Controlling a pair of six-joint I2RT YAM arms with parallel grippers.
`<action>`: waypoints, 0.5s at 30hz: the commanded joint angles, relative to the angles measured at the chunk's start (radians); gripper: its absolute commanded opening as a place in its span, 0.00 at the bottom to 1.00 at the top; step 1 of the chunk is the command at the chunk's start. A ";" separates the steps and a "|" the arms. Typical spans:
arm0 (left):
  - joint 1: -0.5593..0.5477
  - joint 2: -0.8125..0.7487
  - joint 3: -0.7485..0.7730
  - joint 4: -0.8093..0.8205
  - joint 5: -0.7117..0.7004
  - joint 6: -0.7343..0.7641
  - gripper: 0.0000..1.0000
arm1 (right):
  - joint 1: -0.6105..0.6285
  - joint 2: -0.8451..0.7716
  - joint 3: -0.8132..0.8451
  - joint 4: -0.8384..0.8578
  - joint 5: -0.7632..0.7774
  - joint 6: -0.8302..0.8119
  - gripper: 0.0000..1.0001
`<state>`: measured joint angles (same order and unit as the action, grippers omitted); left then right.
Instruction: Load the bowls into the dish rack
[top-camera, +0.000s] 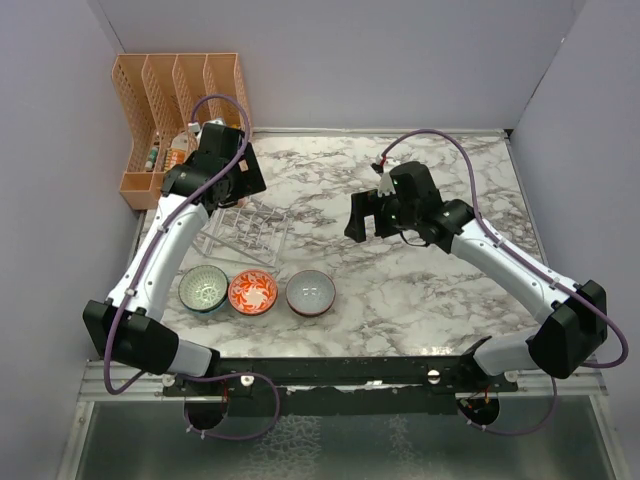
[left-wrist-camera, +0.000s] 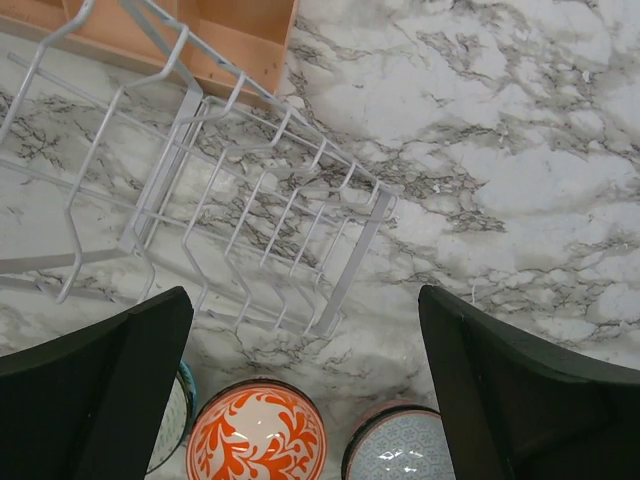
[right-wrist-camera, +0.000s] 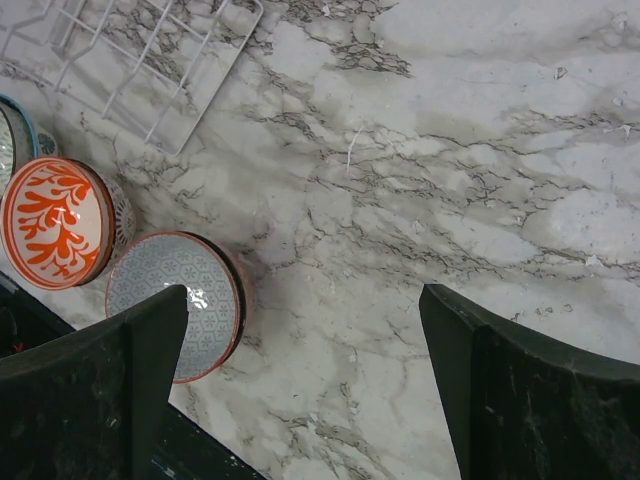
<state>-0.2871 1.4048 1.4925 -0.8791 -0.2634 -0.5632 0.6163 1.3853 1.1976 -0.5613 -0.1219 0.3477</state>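
Left wrist: teal bowl (left-wrist-camera: 178, 420) mostly behind jaws.

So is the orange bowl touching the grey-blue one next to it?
Apart. The left wrist view shows a strip of bare marble tabletop between the orange bowl and the grey-blue bowl.

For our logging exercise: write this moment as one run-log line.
teal bowl, orange bowl, grey-blue bowl: in row on marble table | dish rack: empty | left hand: open | right hand: open
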 joint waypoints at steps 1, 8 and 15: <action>0.008 0.016 0.071 -0.006 -0.020 0.035 0.99 | 0.009 -0.014 0.019 -0.003 0.005 0.018 1.00; 0.008 -0.060 0.080 0.067 0.082 0.166 0.99 | 0.072 0.026 0.060 -0.040 0.034 0.024 1.00; 0.009 -0.225 0.069 0.084 0.113 0.077 0.99 | 0.215 0.058 0.078 -0.057 0.085 0.051 1.00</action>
<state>-0.2871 1.2964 1.5459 -0.8249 -0.1780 -0.4454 0.7448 1.4189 1.2331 -0.5858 -0.0967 0.3801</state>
